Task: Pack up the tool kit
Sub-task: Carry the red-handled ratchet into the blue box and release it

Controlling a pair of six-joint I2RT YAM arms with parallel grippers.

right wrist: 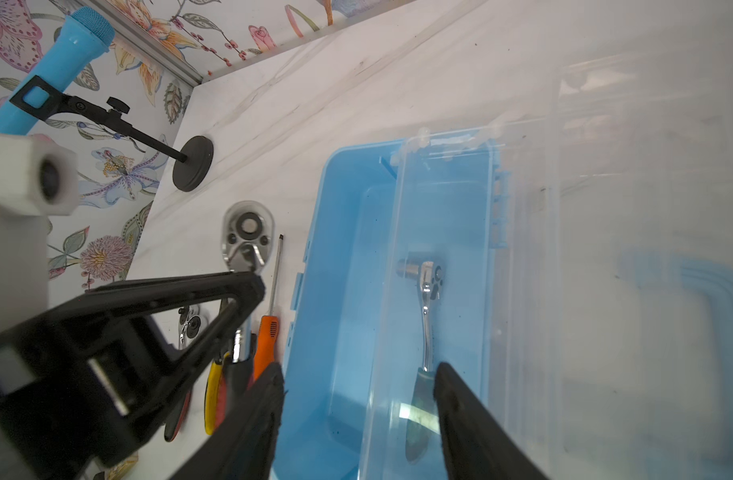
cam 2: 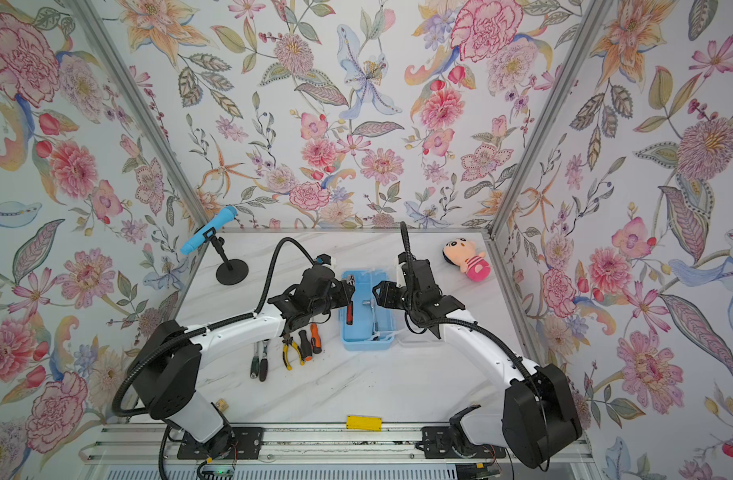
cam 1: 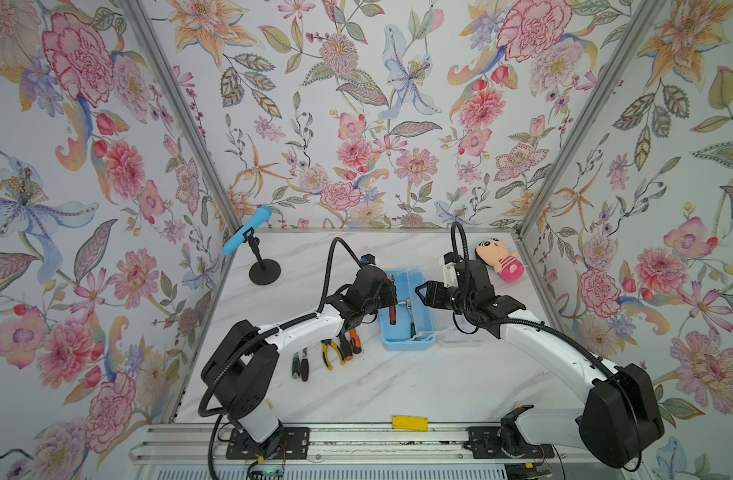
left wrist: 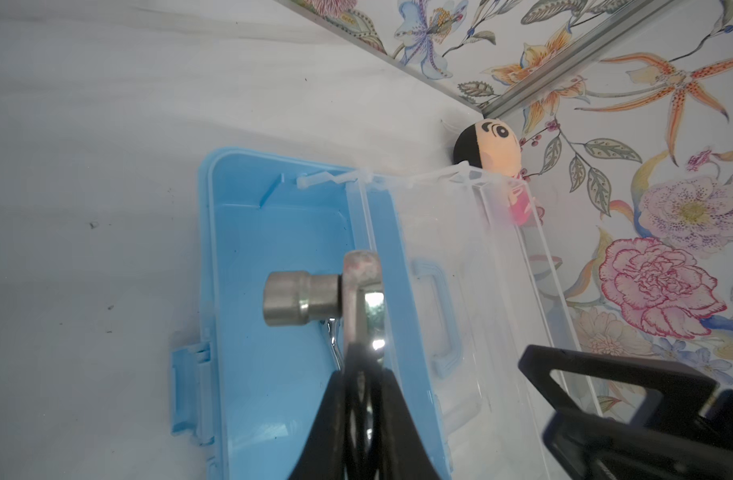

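Marble tabletop (cam 1: 398,382), light-blue box (cam 1: 406,344) (clear lid (left wrist: 502,291) open)

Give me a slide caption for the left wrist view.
Left gripper holds a ratchet over the open blue box, clear lid swung aside, doll beyond.

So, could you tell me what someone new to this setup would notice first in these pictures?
Probably the loud floral wallpaper covering every wall. Next, mid-table, the open light-blue box, with the left hand shut on a ratchet above it. A blue toy microphone stands at the far left corner and a pink plush doll lies at the far right.
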